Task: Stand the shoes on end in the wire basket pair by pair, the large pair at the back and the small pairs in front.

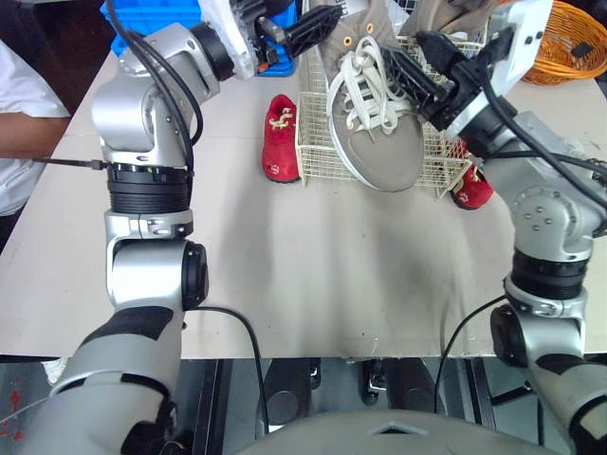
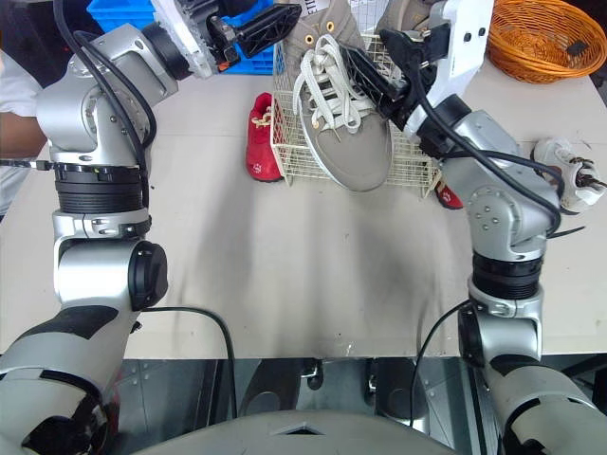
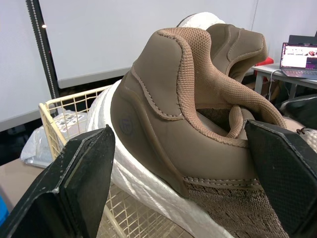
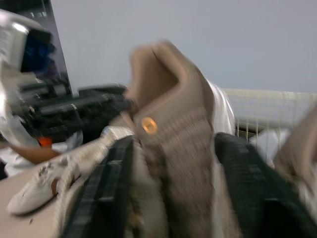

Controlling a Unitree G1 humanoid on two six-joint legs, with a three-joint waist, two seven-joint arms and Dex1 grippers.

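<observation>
A large tan shoe point(image 1: 379, 133) with white laces lies tilted in the cream wire basket point(image 1: 316, 156), its toe hanging over the front wall. My right gripper point(image 1: 414, 68) is partly open and opening at its tongue and lace area, with dark fingers point(image 4: 101, 198) on both sides. At the shoe's heel point(image 3: 163, 109), my left gripper point(image 1: 311, 28) is open and its fingers point(image 3: 84, 168) stand well apart. A second tan shoe point(image 1: 453, 14) shows at the basket's back. One small red shoe point(image 1: 280, 140) lies left of the basket and another point(image 1: 471, 187) right of it.
A small white shoe point(image 2: 567, 171) lies at the table's right edge. An orange wicker basket point(image 1: 569, 43) stands at the back right and a blue crate point(image 1: 142, 19) at the back left. A person's white sleeve point(image 1: 19, 114) is at the left edge.
</observation>
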